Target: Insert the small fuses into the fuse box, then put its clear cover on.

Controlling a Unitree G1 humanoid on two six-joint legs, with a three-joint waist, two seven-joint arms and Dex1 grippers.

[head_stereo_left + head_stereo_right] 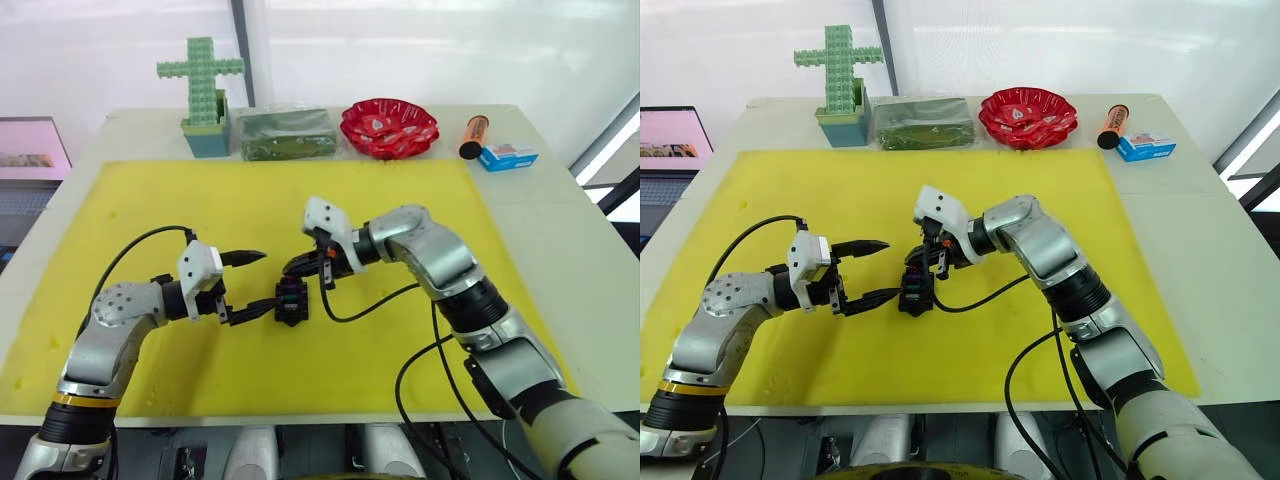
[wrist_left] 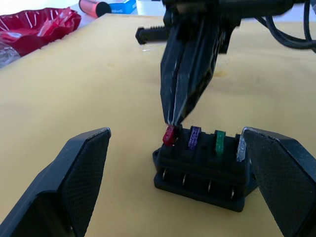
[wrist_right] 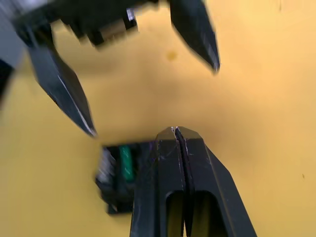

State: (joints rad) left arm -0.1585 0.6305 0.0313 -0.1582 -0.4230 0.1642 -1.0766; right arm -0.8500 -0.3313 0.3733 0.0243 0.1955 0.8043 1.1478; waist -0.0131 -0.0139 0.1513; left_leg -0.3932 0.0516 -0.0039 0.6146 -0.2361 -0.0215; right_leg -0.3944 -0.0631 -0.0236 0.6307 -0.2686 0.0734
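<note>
The black fuse box (image 2: 200, 170) sits on the yellow mat (image 1: 400, 200) between my two arms. In its top slots stand a red fuse (image 2: 169, 134), a purple one (image 2: 194, 138), a green one (image 2: 218, 141) and a grey one (image 2: 241, 147). My right gripper (image 2: 173, 121) is shut and points down, its tip touching the top of the red fuse. My left gripper (image 1: 248, 285) is open, one finger beside the box's grey-fuse end and the other held well off to the side. The clear cover is out of view.
Along the table's far edge stand a green cross-shaped block tower (image 1: 203, 95), a dark green box (image 1: 285, 133), a red bowl (image 1: 389, 127), an orange marker (image 1: 473, 137) and a small blue box (image 1: 508, 157). Black cables (image 1: 350, 310) loop over the mat by the right arm.
</note>
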